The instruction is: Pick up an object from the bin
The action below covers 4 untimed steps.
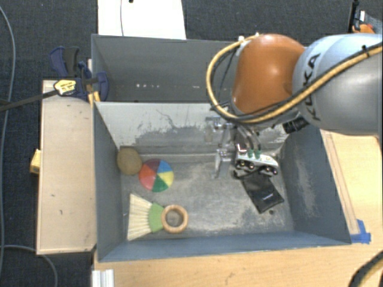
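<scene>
My gripper hangs low over the right middle of the bin, under the arm's orange cover. A flat black rectangular thing lies on the bin floor just below and to the right of it, its upper end tucked under the gripper. Whether the two touch I cannot tell. Nothing shows held in the gripper.
At the bin's left lie a tan ball, a multicoloured ball beside it, a white-feathered shuttlecock with a green band, and a wooden ring against that. The arm and its cables cover the bin's upper right.
</scene>
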Each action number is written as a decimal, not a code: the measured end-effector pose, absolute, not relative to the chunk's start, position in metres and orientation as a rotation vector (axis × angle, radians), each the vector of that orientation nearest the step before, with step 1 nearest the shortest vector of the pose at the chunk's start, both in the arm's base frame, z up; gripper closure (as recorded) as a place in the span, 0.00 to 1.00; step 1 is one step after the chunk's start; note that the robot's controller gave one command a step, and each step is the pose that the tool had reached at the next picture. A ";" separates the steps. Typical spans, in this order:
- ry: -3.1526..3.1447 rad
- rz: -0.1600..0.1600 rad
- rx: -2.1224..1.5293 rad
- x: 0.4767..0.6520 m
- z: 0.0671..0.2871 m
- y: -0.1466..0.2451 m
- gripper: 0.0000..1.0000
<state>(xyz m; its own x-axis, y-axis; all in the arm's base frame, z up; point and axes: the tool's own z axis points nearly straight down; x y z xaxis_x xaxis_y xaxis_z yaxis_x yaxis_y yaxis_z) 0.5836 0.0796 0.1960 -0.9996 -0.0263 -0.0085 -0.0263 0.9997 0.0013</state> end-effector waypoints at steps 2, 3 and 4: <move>3.123 0.002 -0.237 0.554 0.149 0.138 0.00; 3.053 0.003 -0.680 0.569 0.095 0.185 0.00; 3.045 0.003 -0.701 0.499 0.074 0.198 1.00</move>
<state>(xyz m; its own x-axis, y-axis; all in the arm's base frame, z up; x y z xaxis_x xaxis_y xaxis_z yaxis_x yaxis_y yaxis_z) 0.4989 0.1977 0.0742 -0.8993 -0.4370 -0.0175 -0.4370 0.8994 -0.0020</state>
